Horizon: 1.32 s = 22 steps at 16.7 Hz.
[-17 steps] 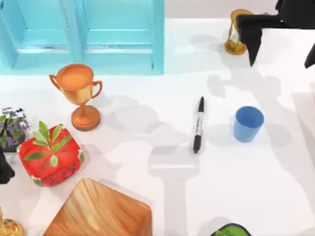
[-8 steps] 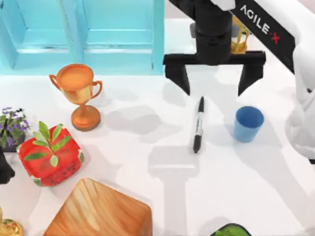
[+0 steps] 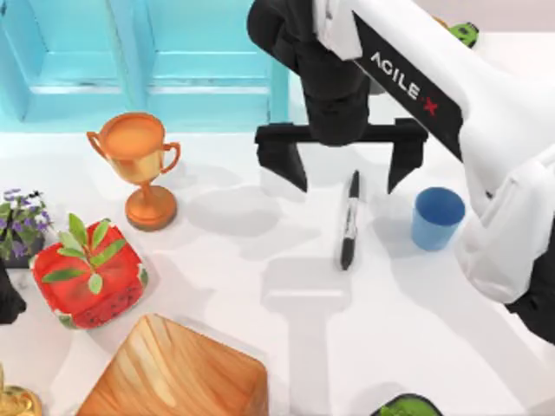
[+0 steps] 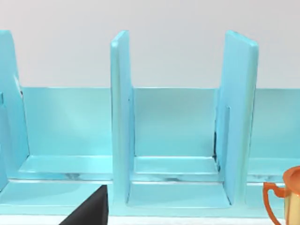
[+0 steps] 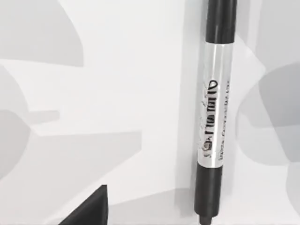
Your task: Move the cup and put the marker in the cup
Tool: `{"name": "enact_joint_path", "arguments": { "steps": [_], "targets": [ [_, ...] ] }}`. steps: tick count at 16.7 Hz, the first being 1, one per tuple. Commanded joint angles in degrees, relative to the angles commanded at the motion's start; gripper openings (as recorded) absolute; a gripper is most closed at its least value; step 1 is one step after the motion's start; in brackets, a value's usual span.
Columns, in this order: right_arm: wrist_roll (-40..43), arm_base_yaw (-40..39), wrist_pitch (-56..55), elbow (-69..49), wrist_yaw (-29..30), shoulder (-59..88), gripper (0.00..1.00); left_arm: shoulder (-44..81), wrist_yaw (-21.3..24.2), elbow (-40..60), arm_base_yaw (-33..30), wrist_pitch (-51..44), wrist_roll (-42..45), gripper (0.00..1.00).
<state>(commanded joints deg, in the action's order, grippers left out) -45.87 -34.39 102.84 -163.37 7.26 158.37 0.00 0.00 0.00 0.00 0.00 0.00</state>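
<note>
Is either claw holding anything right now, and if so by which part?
Nothing is held. The right claw hangs open above the marker, which lies flat on the table beside the cup.

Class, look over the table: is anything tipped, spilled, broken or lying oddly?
Nothing stands out. The cup stands upright and apart from the marker, which lies flat and intact on the table. The trophy is upright. The right claw hangs open above the marker's far end.

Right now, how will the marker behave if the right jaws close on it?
The marker lies flat on the table; its slim round barrel would probably roll if nudged sideways. It looks rigid and light. The glossy label band may slip in the open right gripper.
</note>
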Motion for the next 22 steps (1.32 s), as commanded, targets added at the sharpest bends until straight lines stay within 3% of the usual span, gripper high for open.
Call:
{"name": "enact_joint_path", "arguments": {
  "steps": [5,14,21,22],
  "targets": [
    [0.4,0.2,-5.3,6.5,0.2,-1.7,1.00,0.0,0.0,0.0,0.0,0.0,0.0,1.00],
    [1.1,0.9,-28.8,38.1,0.2,-9.4,1.00,0.0,0.0,0.0,0.0,0.0,0.0,1.00],
    [1.3,1.0,-32.0,41.8,0.2,-10.1,1.00,0.0,0.0,0.0,0.0,0.0,0.0,1.00],
    [1.3,1.0,-32.0,41.8,0.2,-10.1,0.92,0.0,0.0,0.0,0.0,0.0,0.0,1.00]
  ]
}}
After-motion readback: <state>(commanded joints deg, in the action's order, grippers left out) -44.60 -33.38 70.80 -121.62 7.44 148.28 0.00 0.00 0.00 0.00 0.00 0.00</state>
